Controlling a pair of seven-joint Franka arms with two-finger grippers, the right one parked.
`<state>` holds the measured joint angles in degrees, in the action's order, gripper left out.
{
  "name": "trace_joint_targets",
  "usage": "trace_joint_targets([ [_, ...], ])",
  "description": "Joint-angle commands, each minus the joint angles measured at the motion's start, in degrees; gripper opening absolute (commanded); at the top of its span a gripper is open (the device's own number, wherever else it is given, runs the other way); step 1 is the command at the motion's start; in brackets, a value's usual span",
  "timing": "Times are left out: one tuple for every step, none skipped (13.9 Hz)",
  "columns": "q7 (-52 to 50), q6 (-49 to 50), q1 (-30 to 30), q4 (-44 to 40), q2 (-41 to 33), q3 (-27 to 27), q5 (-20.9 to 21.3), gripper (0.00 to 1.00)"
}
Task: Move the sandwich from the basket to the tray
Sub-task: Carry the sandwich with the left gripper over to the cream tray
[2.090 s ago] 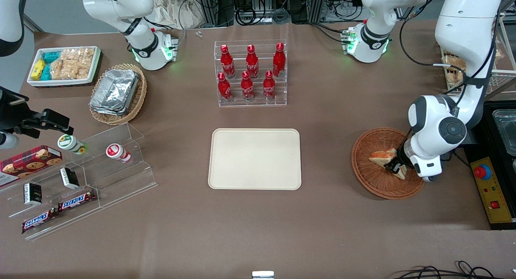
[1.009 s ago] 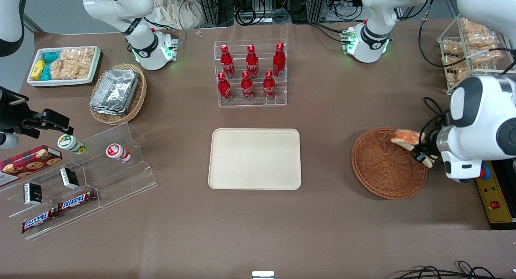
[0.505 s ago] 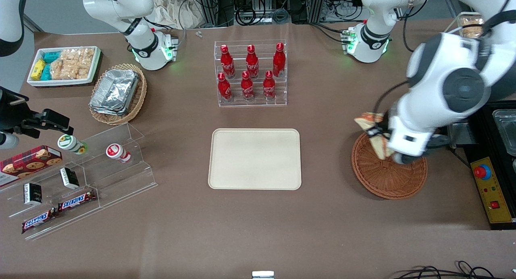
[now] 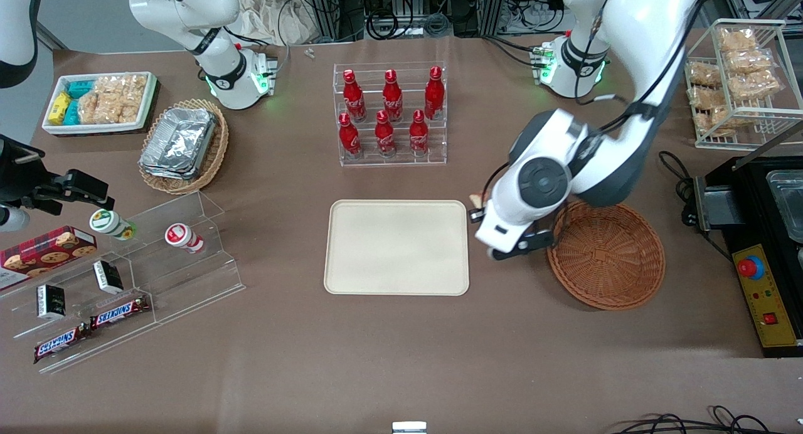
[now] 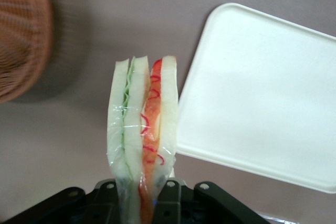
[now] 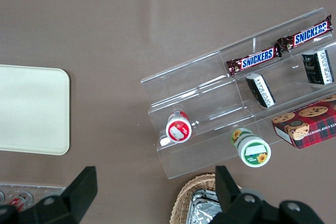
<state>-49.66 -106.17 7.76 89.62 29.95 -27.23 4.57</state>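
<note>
The tool [image 5: 142,192] is pinching the sandwich [image 5: 142,140] by its lower end, the wedge standing edge-on with its green and red-orange layers showing under clear wrap. We see it held in the air above the bare brown surface [image 4: 401,352], between the basket [image 4: 606,255] and the tray [image 4: 396,246], just beside the tray's edge nearest the working arm.

We judge the step in hand to be the carry: the basket holds nothing and the tray holds nothing. The next move, as we read it, calls for travel sideways until the wedge is over the tray's middle, then a descent and a release low enough that the soft bread settles flat and does not topple off the low rim.

The front view gives the layout, arm, basket and tray in a row, but the wrist housing hides nearly all of the sandwich there; only a pale corner shows at the tray's edge. The left wrist view shows the grip and the filling plainly, with the tray's rounded corner close by. The right wrist view shows the tray's other end and the acrylic snack rack [image 6: 236,108].
</note>
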Motion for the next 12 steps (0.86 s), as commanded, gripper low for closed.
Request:
trace_joint_targets([
  [-0.8, -3.0, 2.3, -2.1, 5.0, 0.0, 0.7, 0.00],
  [-0.8, -5.2, 3.2, -2.1, 6.2, 0.0, 0.6, 0.00],
  [-0.8, -7.7, 3.9, -2.1, 7.0, 0.1, 0.7, 0.00],
  [-0.8, -9.9, 4.8, -2.1, 8.4, 0.1, 0.8, 0.00],
  [-0.8, -11.3, 6.2, -2.1, 9.9, 0.3, 2.0, 0.00],
  [-1.0, -12.5, 6.7, -2.2, 11.5, 0.3, 4.9, 0.00],
  [-1.9, -12.9, 7.0, -2.2, 12.1, 0.3, 6.5, 0.00],
  [-2.3, -13.5, 7.0, -2.2, 12.6, 0.3, 6.9, 0.00],
  [-2.2, -14.7, 7.0, -2.2, 13.3, 0.3, 7.0, 0.00],
  [-2.2, -15.9, 7.0, -2.3, 14.0, 0.3, 7.3, 0.00],
  [-2.4, -16.7, 7.0, -2.5, 14.3, 0.3, 8.6, 0.00],
  [-2.5, -16.9, 7.1, -2.6, 15.0, 0.3, 9.2, 0.00],
])
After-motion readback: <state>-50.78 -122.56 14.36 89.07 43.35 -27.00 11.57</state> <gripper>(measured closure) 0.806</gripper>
